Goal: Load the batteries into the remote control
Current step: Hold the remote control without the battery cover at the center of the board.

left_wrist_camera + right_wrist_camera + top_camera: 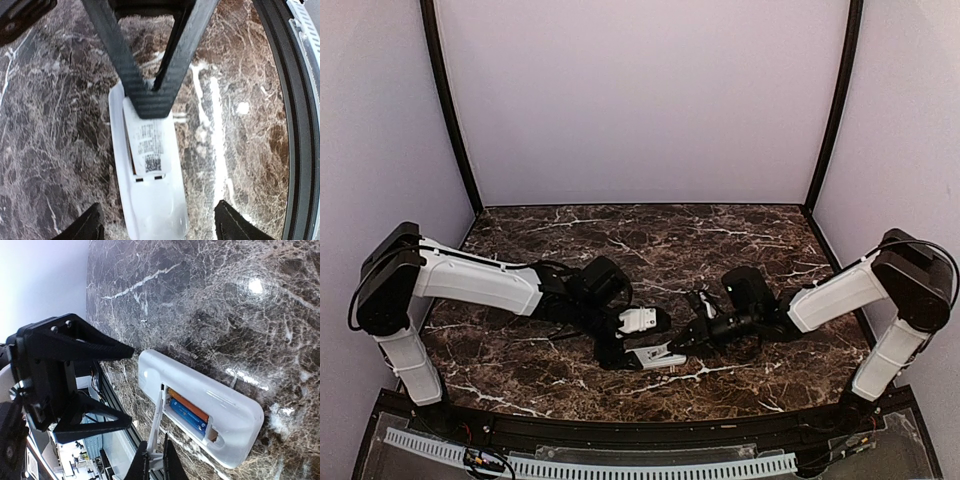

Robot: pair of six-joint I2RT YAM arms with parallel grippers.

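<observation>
On a dark marble table [570,230], the left arm [470,280] and right arm [830,295] reach low toward the centre, over the white remote control [215,400] lying face down. The left gripper [157,225] straddles it, released; the right gripper [155,465] pinches the tilted battery cover [150,145] above the orange battery [187,406] and blue battery [187,417] in their bay.

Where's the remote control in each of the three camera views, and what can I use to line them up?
Top external: remote control low centre.
Left wrist: centre to bottom, back side up.
Right wrist: lower right, batteries showing in it.
Shared landmark: the right gripper, pinching the battery cover at the remote.
</observation>
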